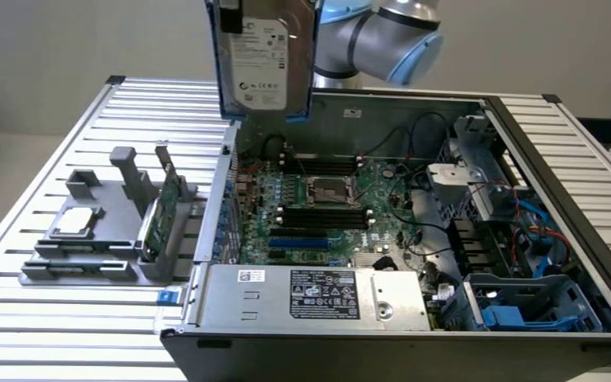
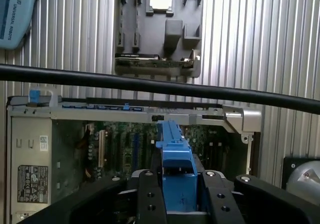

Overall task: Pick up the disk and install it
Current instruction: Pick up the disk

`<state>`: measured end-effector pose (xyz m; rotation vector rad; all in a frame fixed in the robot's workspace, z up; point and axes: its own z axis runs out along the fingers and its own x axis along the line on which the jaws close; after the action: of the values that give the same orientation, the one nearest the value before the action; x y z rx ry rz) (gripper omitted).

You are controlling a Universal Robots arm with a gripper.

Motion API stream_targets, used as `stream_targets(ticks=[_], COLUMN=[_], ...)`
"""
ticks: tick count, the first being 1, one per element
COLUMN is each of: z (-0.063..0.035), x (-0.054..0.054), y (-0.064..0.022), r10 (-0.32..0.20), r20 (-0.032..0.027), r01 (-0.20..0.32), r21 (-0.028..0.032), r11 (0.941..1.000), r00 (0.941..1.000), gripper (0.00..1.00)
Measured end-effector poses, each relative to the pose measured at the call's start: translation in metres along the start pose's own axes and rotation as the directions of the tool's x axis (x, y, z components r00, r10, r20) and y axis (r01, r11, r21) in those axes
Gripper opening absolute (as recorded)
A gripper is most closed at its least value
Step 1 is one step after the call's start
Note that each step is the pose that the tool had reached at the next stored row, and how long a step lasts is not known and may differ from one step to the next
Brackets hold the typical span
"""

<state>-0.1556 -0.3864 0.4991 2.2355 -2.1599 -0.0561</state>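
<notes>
**A:** Entry. Where is the disk [image 1: 263, 60]?

**B:** In the claw [image 2: 176, 196], aloft. It hangs on edge with its label face toward the exterior camera, high over the open case [image 1: 391, 111] and near one of its walls. It touches nothing but the claw.

**A:** State of the claw?

**B:** Clamped on the disk. In the wrist view both black fingers [image 2: 150, 199] press the sides of the blue carrier [image 2: 175, 159], with no gap on either side.

**A:** Why that hold?

**B:** Judgement: gripping the carrier across its narrow width lets the long body hang free beneath the claw, so an end can lead into a slot. It also puts one finger on the upper end of the label face.

**A:** What lies under the claw?

**B:** The motherboard [image 1: 327, 199], with the case lid off. The drive cage [image 1: 518, 306] with blue fittings is well apart from the claw, at the case corner farthest from it. It is judged to be where drives belong. The disk is not yet installed.

**A:** Outside the case?

**B:** A grey fixture [image 1: 83, 247] sits on the slatted desk [image 1: 29, 318], beyond the case's side wall from the claw. It carries the silver chip [image 1: 77, 221] and the green card [image 1: 155, 215], both well clear of the claw. A black cable [image 2: 150, 84] crosses in front of the wrist camera.
</notes>
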Motion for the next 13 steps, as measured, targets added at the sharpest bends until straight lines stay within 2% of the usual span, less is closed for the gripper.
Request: stream_targets(ticks=[6,13], z=[-0.0039,-0.0068], x=[0.011,0.025], y=[-0.0268,-0.0579], r10=[0.0,0.0], r20=[0.0001,0.0004], r01=[0.0,0.0], r21=[-0.01,-0.0155], r11=[0.9999,0.9999], r00=[1.0,1.0], gripper=[0.33,0.33])
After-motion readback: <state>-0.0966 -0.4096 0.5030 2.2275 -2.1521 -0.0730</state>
